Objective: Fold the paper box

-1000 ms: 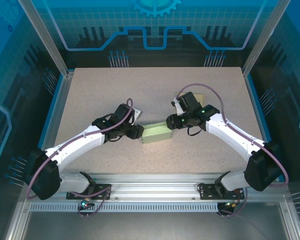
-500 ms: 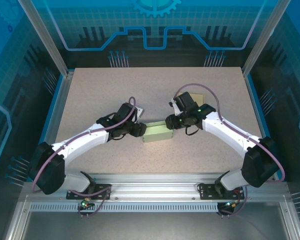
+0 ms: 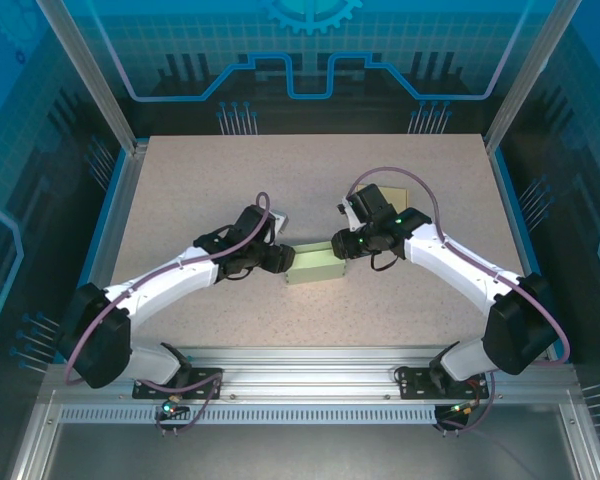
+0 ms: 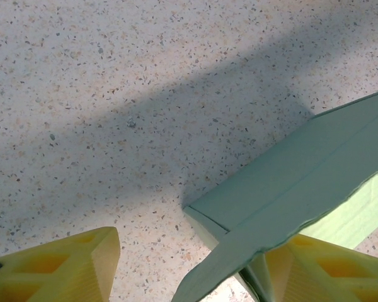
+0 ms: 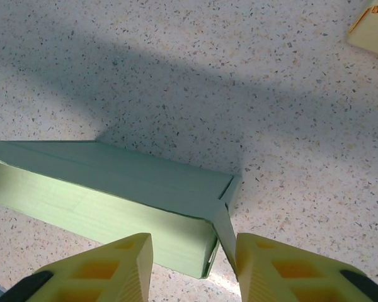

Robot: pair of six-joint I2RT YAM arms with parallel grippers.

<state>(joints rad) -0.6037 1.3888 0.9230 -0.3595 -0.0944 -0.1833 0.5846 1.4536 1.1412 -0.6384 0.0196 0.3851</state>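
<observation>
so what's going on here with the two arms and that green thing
Two robot arms are working on a green paper box lying at the middle of the table. The left gripper is at the box's left end and the right gripper at its right end. Both stand open; the right one's fingers straddle a loose end flap without clamping it. The box looks partly folded, its ends not closed yet.

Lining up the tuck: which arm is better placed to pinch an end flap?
Right, likely. The right gripper straddles its end flap closely; the left gripper gapes wide, its flap beside one finger.
</observation>
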